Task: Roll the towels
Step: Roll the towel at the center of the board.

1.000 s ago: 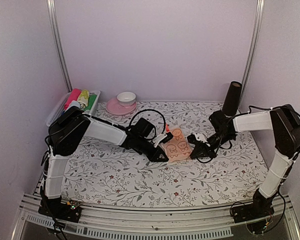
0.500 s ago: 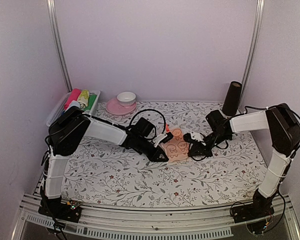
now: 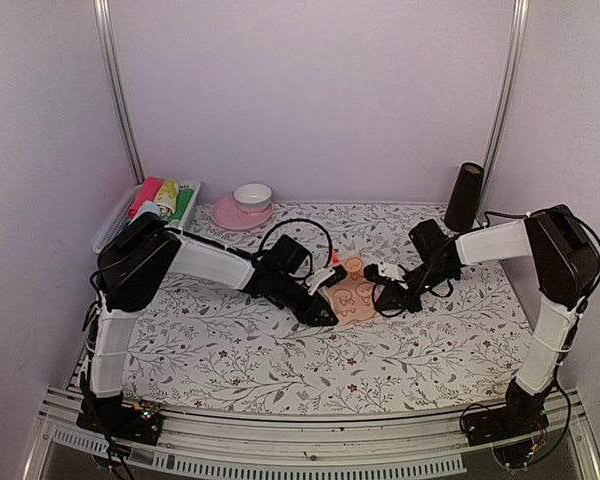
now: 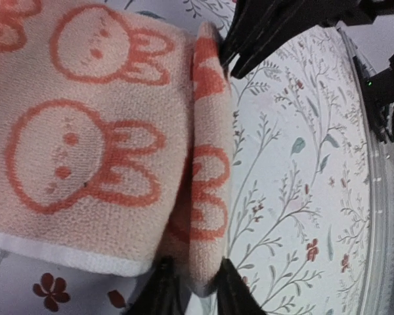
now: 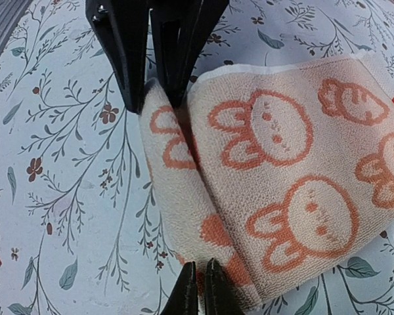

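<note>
A peach-orange towel (image 3: 352, 298) with rabbit prints lies mid-table, one long edge curled into a narrow roll (image 4: 207, 164). Both arms meet at it from opposite sides. My left gripper (image 4: 196, 270) is opening around one end of the roll, a black finger on each side. At the opposite end my right gripper (image 5: 200, 270) is shut, its two tips pinching the towel's rolled edge. In the right wrist view the left gripper (image 5: 154, 92) stands at the roll's far end. The flat part of the towel (image 5: 295, 164) spreads away from the roll.
A white basket (image 3: 115, 222) of coloured items sits at the back left. Beside it is a pink plate (image 3: 225, 214) with a white cup. A black cylinder (image 3: 467, 195) stands at the back right. A floral sheet (image 3: 230, 350) covers the table.
My right arm has moved slightly left and down. The towel looks narrower. The left arm has stayed where it was.
</note>
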Available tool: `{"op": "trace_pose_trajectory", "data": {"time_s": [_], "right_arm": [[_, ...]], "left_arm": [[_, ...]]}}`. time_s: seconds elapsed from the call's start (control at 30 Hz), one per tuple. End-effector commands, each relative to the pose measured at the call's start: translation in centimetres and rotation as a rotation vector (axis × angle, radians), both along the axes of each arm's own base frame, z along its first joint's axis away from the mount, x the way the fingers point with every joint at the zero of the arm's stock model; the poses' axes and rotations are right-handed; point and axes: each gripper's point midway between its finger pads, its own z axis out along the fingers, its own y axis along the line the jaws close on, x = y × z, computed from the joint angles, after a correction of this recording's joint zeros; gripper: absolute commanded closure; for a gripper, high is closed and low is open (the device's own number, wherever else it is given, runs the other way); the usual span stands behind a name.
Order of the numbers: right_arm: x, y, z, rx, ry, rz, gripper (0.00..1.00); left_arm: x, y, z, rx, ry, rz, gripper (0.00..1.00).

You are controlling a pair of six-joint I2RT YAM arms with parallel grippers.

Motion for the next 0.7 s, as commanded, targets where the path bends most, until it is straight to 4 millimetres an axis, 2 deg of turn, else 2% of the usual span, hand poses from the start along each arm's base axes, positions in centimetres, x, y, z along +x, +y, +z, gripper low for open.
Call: {"op": "trace_pose_trajectory", "data": {"time_s": [0.0,0.1,0.33,0.43,0.5,0.67], "right_arm": [[1.2,0.1,0.0,-0.006,-0.007,-0.033,0.93],[1.5,-0.1,-0.2,-0.013,-0.005,-0.046,0.93],[1.8,-0.4,-0.1,-0.01,0.002,-0.064,0.94],[1.9,-0.4,0.1,-0.005,0.001,-0.066,0.94],[1.9,-0.4,0.1,-0.006,0.003,-0.067,0.94],[2.3,-0.5,0.0,-0.01,0.012,-0.087,0.94]], "left_arm": [[-0.9,0.7,-1.0,0.06,0.025,-0.008,0.66],[-0.6,0.7,0.4,0.05,-0.008,-0.001,0.56],[1.9,0.5,6.1,0.002,-0.168,0.054,0.54],[2.9,0.3,7.5,-0.013,-0.221,0.078,0.54],[3.3,0.0,7.3,-0.008,-0.224,0.08,0.55],[3.5,-0.5,4.2,0.037,-0.167,0.063,0.62]]}}
